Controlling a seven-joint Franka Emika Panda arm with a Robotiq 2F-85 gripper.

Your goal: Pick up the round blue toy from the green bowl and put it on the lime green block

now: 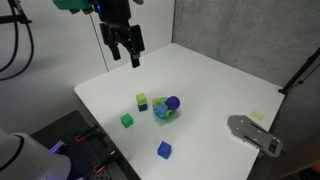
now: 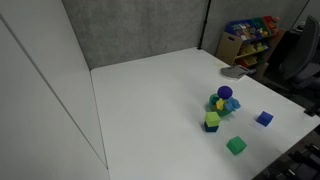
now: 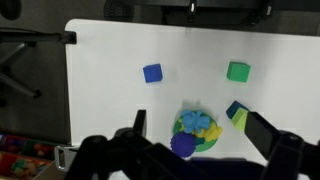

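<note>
The round blue toy (image 1: 172, 102) sits at the rim of the green bowl (image 1: 164, 113), on top of light blue and yellow pieces. It also shows in an exterior view (image 2: 225, 92) and in the wrist view (image 3: 184, 144), in the bowl (image 3: 208, 141). The lime green block (image 1: 142, 98) stands just beside the bowl, with a dark blue piece under it. In the wrist view the block (image 3: 240, 115) is partly hidden by a finger. My gripper (image 1: 125, 48) is open and empty, high above the table; in the wrist view its fingers (image 3: 195, 118) frame the bowl from well above.
A darker green cube (image 1: 127, 120) and a blue cube (image 1: 164, 150) stand apart on the white table (image 1: 210, 75). A grey flat object (image 1: 255, 133) lies at the table's edge. A shelf of coloured packets (image 2: 250, 38) stands beyond the table.
</note>
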